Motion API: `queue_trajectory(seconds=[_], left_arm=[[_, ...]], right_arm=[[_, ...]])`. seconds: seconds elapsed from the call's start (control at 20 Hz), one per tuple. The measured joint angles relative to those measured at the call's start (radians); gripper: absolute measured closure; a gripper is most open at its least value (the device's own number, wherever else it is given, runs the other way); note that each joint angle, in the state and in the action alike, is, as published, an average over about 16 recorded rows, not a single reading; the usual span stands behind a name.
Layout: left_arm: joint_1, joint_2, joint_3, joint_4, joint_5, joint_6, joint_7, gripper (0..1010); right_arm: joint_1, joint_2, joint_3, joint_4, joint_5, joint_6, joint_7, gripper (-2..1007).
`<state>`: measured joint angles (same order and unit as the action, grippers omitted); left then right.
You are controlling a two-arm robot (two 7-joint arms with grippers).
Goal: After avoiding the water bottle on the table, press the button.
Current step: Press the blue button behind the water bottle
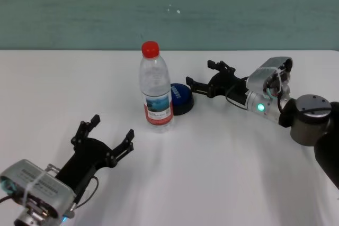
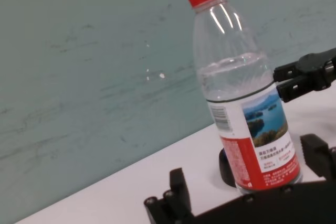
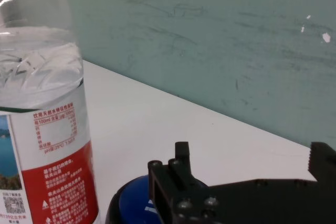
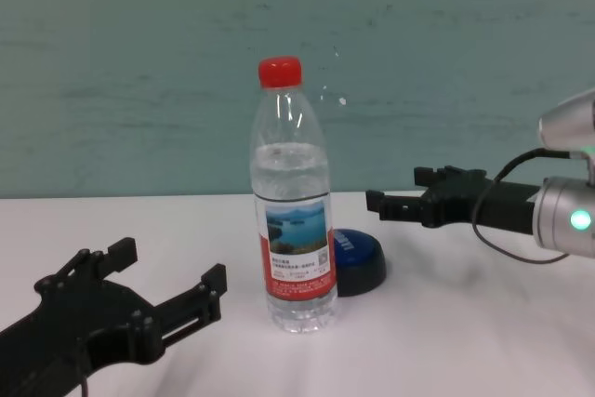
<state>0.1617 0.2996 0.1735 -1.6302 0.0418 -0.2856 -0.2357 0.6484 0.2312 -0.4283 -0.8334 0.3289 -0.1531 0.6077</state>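
The water bottle [image 1: 155, 86] stands upright mid-table, clear with a red cap and a lake label; it also shows in the chest view [image 4: 293, 220]. Just behind and to the right of it sits the blue dome button [image 1: 181, 98] on its black base, partly hidden by my right gripper's finger in the right wrist view. My right gripper [image 1: 199, 73] hovers open just right of the button [image 4: 358, 260] and a little above it, with nothing between its fingers [image 3: 181, 169]. My left gripper [image 1: 112, 126] rests open at the near left, short of the bottle [image 2: 236, 93].
The white table [image 1: 238, 157] reaches back to a teal wall [image 1: 79, 9]. My right forearm [image 1: 275, 96] stretches in from the right edge, and the left wrist housing [image 1: 37, 186] fills the near left corner.
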Motion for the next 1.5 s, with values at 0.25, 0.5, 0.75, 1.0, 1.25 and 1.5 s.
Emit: queue_trajectory(seconds=[0.25,0.5,0.75,1.0,1.25,1.5], left_arm=[[0.0,0.0,0.0,0.0,0.0,0.0,0.0,10],[0.0,0.0,0.0,0.0,0.0,0.0,0.0,10],[0.0,0.0,0.0,0.0,0.0,0.0,0.0,10],[0.0,0.0,0.0,0.0,0.0,0.0,0.0,10],[0.0,0.0,0.0,0.0,0.0,0.0,0.0,10],[0.0,0.0,0.0,0.0,0.0,0.0,0.0,10]], right_arm=[[0.01,-0.01,-0.001,0.023,-0.006,-0.005,0.006,1],[0.02,-0.022,-0.002,0.052,-0.011,-0.011,0.014,1],[0.036,-0.038,-0.003,0.097,-0.018,-0.021,0.021,1],[0.051,-0.052,-0.001,0.143,-0.026,-0.03,0.027,1],[0.064,-0.065,0.003,0.184,-0.034,-0.039,0.032,1],[0.071,-0.073,0.008,0.208,-0.043,-0.044,0.036,1]])
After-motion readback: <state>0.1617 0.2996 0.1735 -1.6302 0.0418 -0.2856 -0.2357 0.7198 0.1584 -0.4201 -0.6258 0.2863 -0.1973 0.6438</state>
